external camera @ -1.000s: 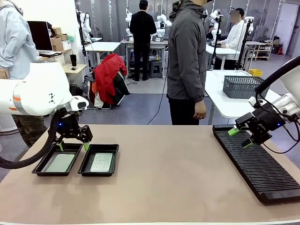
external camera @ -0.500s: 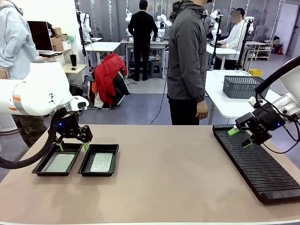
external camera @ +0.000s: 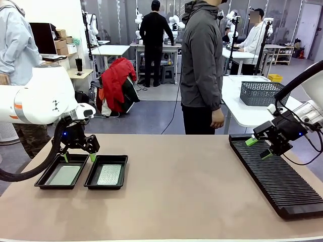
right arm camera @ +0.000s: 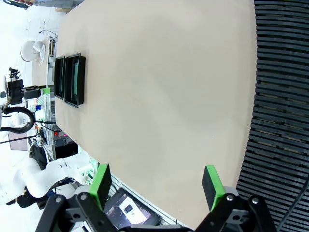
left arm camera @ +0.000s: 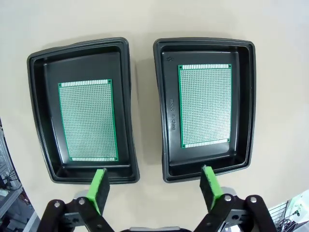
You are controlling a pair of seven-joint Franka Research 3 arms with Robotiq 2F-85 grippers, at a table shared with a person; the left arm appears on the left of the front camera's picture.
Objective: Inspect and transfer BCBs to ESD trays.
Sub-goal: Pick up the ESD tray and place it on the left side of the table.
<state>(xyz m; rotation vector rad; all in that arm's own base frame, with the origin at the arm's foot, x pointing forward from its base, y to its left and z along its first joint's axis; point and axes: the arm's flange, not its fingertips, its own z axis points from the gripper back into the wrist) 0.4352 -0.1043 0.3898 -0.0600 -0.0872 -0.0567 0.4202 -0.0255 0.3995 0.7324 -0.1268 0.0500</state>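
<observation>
Two black ESD trays sit side by side at the table's left: the left tray [external camera: 48, 179] [left arm camera: 39, 116] and the right tray [external camera: 92, 178] [left arm camera: 245, 96]. Each holds one BCB lying flat: one board [external camera: 63, 175] [left arm camera: 88, 121] in the left tray, another board [external camera: 109, 174] [left arm camera: 204, 105] in the right one. My left gripper [external camera: 78, 157] [left arm camera: 153, 186] hovers open just above the trays' far rims, nothing between its green pads. My right gripper [external camera: 258, 147] [right arm camera: 155, 185] hangs open and empty over the inner edge of the rack at the right.
A long black ribbed rack [external camera: 275, 174] [right arm camera: 282, 96] lies along the table's right side. A person in a dark jacket [external camera: 202, 65] stands at the far edge. A grey mesh basket [external camera: 261, 94] rests on a white table behind.
</observation>
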